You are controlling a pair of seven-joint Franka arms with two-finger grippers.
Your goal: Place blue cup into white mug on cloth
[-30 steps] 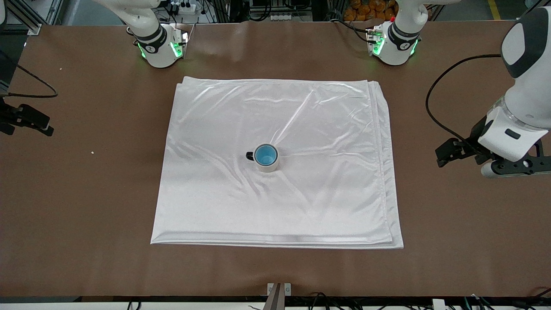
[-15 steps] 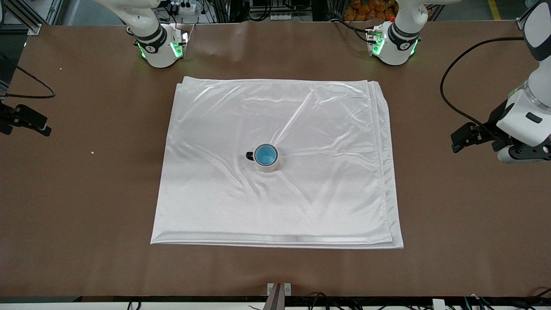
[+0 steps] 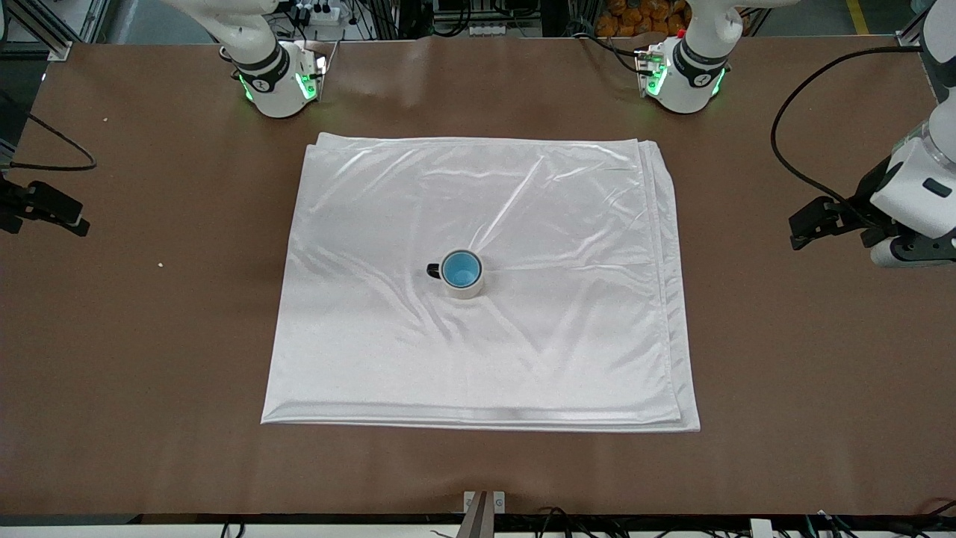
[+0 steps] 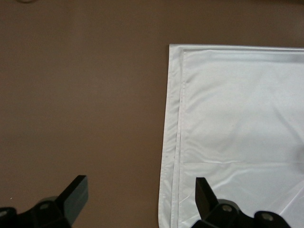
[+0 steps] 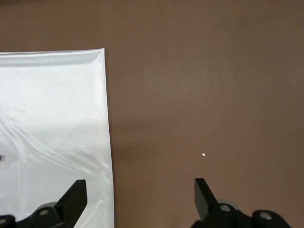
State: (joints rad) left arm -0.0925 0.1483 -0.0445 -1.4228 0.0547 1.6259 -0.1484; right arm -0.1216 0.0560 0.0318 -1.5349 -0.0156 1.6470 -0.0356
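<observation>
The blue cup [image 3: 461,269] sits upright inside the white mug [image 3: 468,292], whose black handle points toward the right arm's end. The mug stands at the middle of the white cloth [image 3: 538,202]. My left gripper [image 4: 141,186] is open and empty over bare table just off the cloth's edge [image 4: 173,142] at the left arm's end; its hand [image 3: 907,255] shows in the front view. My right gripper [image 5: 140,187] is open and empty over bare table beside the cloth's edge [image 5: 107,118] at the right arm's end. Neither wrist view shows the mug, save for the tip of its handle at the edge of the right one.
The brown table [image 3: 784,373] surrounds the cloth on all sides. A small white crumb [image 3: 160,264] lies on the table toward the right arm's end and also shows in the right wrist view [image 5: 203,154]. The two arm bases [image 3: 278,82] stand farthest from the front camera.
My left arm has drawn away from the cloth toward its own end of the table and toward the bases. The cup, mug, cloth and right arm have stayed put.
</observation>
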